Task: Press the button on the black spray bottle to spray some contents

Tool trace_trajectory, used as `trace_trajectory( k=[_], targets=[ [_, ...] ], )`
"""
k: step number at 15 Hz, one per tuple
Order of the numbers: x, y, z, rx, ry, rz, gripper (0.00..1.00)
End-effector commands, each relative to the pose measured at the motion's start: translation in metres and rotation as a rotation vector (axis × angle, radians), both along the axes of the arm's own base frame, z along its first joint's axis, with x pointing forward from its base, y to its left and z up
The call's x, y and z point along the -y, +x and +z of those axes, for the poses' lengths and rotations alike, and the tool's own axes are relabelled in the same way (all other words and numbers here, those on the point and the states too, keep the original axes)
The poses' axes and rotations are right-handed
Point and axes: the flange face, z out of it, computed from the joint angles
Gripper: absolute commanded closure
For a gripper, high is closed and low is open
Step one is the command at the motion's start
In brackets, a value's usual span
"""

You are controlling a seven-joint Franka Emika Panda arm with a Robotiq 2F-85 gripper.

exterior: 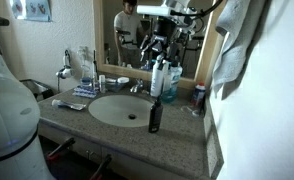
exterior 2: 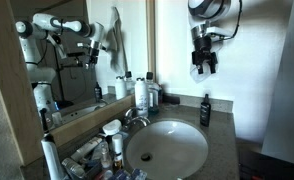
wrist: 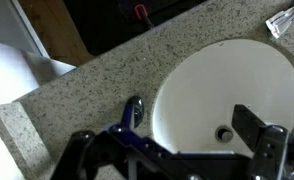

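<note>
Granite tabletop [exterior 2: 223, 140] carrying a white sink [exterior 2: 167, 150]. The hand [exterior 2: 204, 72] hangs above the sink's rim, fingers spread wide. The black spray bottle [exterior 2: 205, 112] stands upright just beside the sink, below the hand, its button [exterior 2: 205, 97] untouched.

Bathroom. Speckled stone-look countertop [exterior: 177, 140] w/ white oval sink [exterior: 122, 108] set in; chrome faucet [exterior 2: 137, 115] behind basin. Wood-framed mirror [exterior: 87, 30] on wall above counter. Plain pale wall [exterior 2: 177, 40] beside mirror. Light towel [exterior: 237, 45] hangs by counter end. Small framed pic [exterior: 33, 9] in upper corner. Indoor light, dimmish.
</note>
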Motion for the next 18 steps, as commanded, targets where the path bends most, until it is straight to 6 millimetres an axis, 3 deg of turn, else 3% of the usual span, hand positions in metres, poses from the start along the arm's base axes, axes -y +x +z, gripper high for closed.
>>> trace_trajectory(
  k=[1, 4, 5, 6, 8, 16, 18],
  targets=[
    [0.008, -0.014, -0.010, 0.025, -0.039, -0.057, 0.00],
    [0.016, -0.017, -0.021, 0.024, -0.051, -0.077, 0.00],
    [0.018, -0.018, -0.023, 0.023, -0.054, -0.081, 0.05],
    [0.019, -0.019, -0.026, 0.019, -0.058, -0.085, 0.26],
    [0.021, -0.020, -0.029, 0.010, -0.068, -0.096, 0.31],
    [0.018, -0.018, -0.046, 0.009, -0.087, -0.090, 0.94],
    [0.018, -0.018, -0.054, 0.021, -0.082, -0.086, 1.00]
  ],
)
